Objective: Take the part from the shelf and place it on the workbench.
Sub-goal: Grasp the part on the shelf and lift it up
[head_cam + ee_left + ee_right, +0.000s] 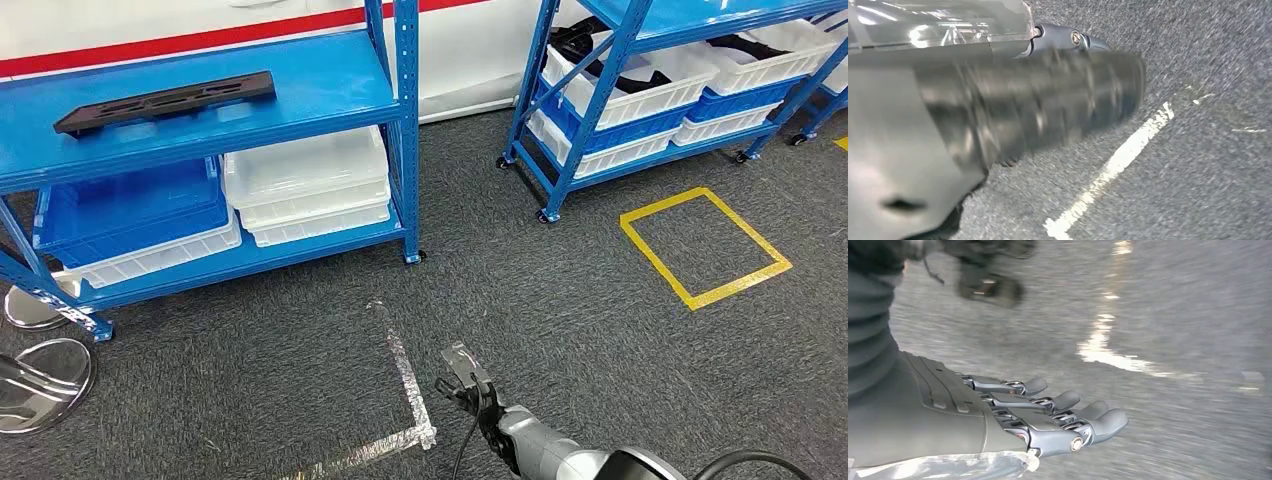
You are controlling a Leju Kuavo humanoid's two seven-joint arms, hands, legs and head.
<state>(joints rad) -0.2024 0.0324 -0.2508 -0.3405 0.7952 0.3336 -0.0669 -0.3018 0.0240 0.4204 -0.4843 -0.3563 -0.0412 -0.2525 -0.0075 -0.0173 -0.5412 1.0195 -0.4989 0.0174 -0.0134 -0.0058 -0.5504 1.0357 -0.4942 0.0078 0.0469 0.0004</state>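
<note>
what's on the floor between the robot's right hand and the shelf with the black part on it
In the head view, grey carpet with a clear tape outline separates the right hand from the blue shelf holding the black part.

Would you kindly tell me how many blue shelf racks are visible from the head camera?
3: one rack at left holding the black part, another rack at upper right with bins, and part of a third at the far right edge; more may continue beyond the frame.

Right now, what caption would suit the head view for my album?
Long black part lies on the blue shelf; right hand hangs open above grey carpet.
</note>
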